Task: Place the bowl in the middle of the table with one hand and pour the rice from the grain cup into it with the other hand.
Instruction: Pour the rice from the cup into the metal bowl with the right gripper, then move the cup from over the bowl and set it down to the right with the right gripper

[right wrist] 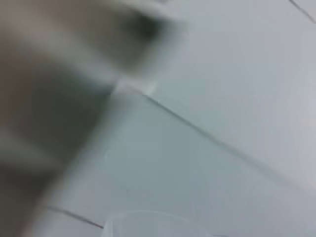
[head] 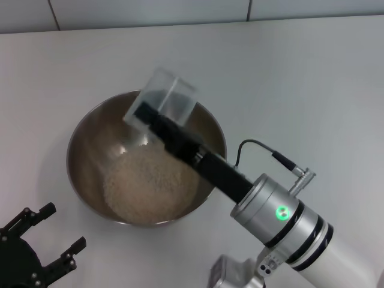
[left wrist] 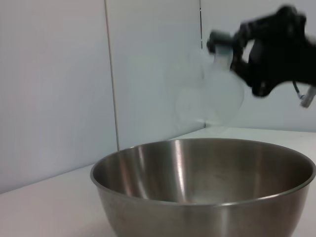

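Rice (head: 150,183) lies in a loose heap on the floor of the bowl (head: 84,138), which sits on the table (head: 300,78) roughly at its middle. Above the bowl's far rim the right gripper (head: 144,117) pinches the grain cup (head: 167,96), tipped well over with its mouth pointing down into the bowl. The cup looks clear and empty, or close to it, in both the head view and the left wrist view, where it (left wrist: 212,91) hangs blurred over the steel rim (left wrist: 197,143). The pour therefore seems to be done or in its last grains.

The left gripper (head: 45,240) rests near the table's front edge, just apart from the bowl, with its fingers spread and holding nothing.

What could go wrong now comes mostly from the tilted cup. If a few grains cling inside and the arm swings away before righting the cup, they would scatter onto the table. The right arm's black gripper crosses well above the right rim, so a careless drop could knock the bowl, and nothing steadies it. The thin plastic could also slip in a loose pinch.
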Robot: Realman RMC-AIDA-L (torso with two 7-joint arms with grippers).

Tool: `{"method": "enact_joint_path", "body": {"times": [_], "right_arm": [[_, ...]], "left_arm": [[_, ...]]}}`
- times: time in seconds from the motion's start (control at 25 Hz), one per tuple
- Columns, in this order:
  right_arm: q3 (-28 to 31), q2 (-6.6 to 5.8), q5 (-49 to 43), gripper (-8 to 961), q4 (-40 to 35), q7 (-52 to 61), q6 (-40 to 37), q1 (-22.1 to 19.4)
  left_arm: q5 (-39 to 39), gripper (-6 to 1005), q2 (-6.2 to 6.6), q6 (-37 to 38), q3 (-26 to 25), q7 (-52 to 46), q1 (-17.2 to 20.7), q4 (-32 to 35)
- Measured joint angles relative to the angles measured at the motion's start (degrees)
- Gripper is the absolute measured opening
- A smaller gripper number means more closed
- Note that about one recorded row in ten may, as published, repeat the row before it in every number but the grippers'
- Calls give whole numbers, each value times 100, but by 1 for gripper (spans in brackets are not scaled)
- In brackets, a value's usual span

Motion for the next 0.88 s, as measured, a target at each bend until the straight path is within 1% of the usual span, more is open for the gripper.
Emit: {"method": "enact_joint_path", "body": {"times": [0.04, 0.08, 0.12, 0.16, 0.28, 0.32, 0.36, 0.4, 0.48, 0.52, 0.56, 0.6, 0.64, 0.68, 0.72, 0.76, 0.8, 0.84, 0.88], "right_arm": [[68, 0, 3, 4, 114, 618, -38, -75], [178, 0, 19, 4, 276, 1467, -89, -191], [320, 0, 197, 4, 508, 2698, -149, -357], [320, 0, 197, 4, 508, 2698, -149, -357], [385, -7, 845, 5, 796, 4224, -324, -491], [400, -39, 1206, 5, 834, 5308, -494, -524], [400, -39, 1206, 6, 834, 5308, -494, -524], [431, -54, 1320, 6, 804, 5940, -576, -543], [581, -66, 1414, 7, 622, 7124, -666, -609], [824, -49, 1434, 7, 336, 8265, -707, -697], [824, -49, 1434, 7, 336, 8265, -707, -697], [1036, -36, 1436, 7, 19, 9293, -711, -745], [1127, -33, 1436, 8, -196, 9778, -698, -745], [1127, -33, 1436, 8, -196, 9778, -698, -745], [1258, -27, 1442, 8, -696, 10614, -675, -693], [1258, -27, 1442, 9, -696, 10614, -675, -693], [1266, -18, 1458, 9, -950, 10898, -666, -639], [1258, -2, 1511, 9, -1453, 11417, -589, -514], [1258, -2, 1511, 10, -1453, 11417, -589, -514]], "left_arm": [[0, 802, 0, 0, 0, 0, 1, 0], [0, 802, 0, 0, 0, 0, 1, 0], [0, 802, 0, 0, 0, 0, 1, 0], [0, 802, 0, 0, 0, 0, 1, 0], [0, 802, -1, 7, 0, -1, 1, 0], [0, 802, 1, 12, 0, 0, 1, 0], [0, 802, 1, 12, 0, 0, 1, 0], [0, 802, 4, 14, 0, -1, 0, 0], [0, 802, 5, 23, 0, -1, -7, 0], [0, 802, 6, 34, 0, 0, -7, 0], [0, 802, 6, 37, 0, 0, -8, 0], [0, 802, 6, 38, 1, 0, -8, 0], [0, 802, 7, 41, 0, 0, -8, 0], [0, 802, 7, 41, 0, 0, -8, 0], [0, 802, 8, 42, 0, 0, -7, 0], [0, 802, 8, 42, 0, 0, -7, 0], [-1, 802, 7, 43, 0, 0, -4, 0], [0, 802, 7, 44, 0, 0, -8, 0], [0, 802, 7, 44, 0, 0, -8, 0]]}}
